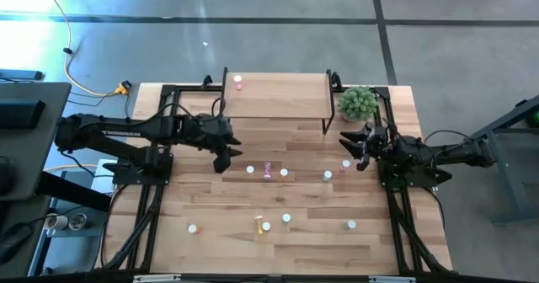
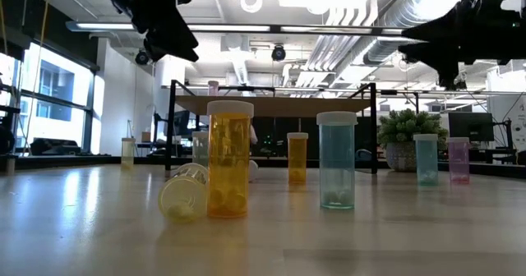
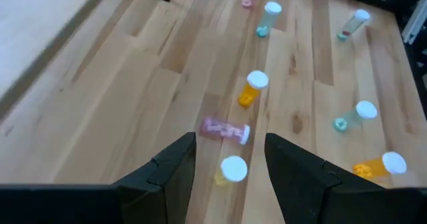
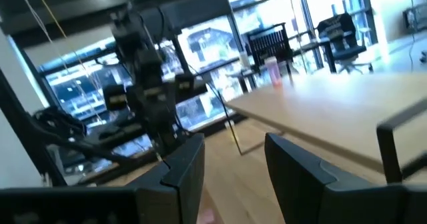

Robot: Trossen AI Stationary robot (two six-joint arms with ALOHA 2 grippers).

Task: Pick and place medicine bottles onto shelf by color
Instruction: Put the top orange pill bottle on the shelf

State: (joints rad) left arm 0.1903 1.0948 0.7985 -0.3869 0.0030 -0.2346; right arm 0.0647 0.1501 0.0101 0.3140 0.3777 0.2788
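A green potted plant [image 1: 358,103] stands at the far right corner of the wooden table [image 1: 210,232], and a yellow cable [image 1: 84,85] trails across the grey floor [image 1: 438,47] beyond.

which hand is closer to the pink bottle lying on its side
Left. The left hand hangs just beside the lying pink bottle, on the side away from the plant. The right hand is well across the table by the plant.

Bright light comes from big windows [image 2: 49,95] and ceiling lamps; the table [image 2: 394,235] shines, far things look blurry
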